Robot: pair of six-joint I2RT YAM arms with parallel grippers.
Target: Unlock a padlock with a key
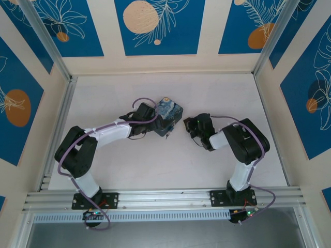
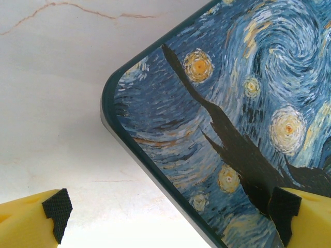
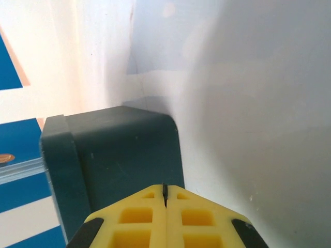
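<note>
My right gripper (image 3: 165, 190) is shut and empty, with just a thin dark gap between the yellow fingertips. It points at the dark teal side of the night-sky box (image 3: 124, 155). Seen from above, the right gripper (image 1: 188, 126) sits just right of the box (image 1: 170, 112). A tiny dark, bluish piece (image 1: 168, 133) at the box's near edge looks like the padlock, though it is too small to be sure. My left gripper (image 2: 170, 219) is open, one pad (image 2: 57, 212) over the table and the other pad (image 2: 284, 209) over the painted lid (image 2: 232, 103).
The pale tabletop (image 1: 155, 165) is bounded by an aluminium rail (image 1: 165, 196) along the near edge and patterned blue walls (image 1: 155, 26) on the other sides. Both arms bend inward towards the box at mid table.
</note>
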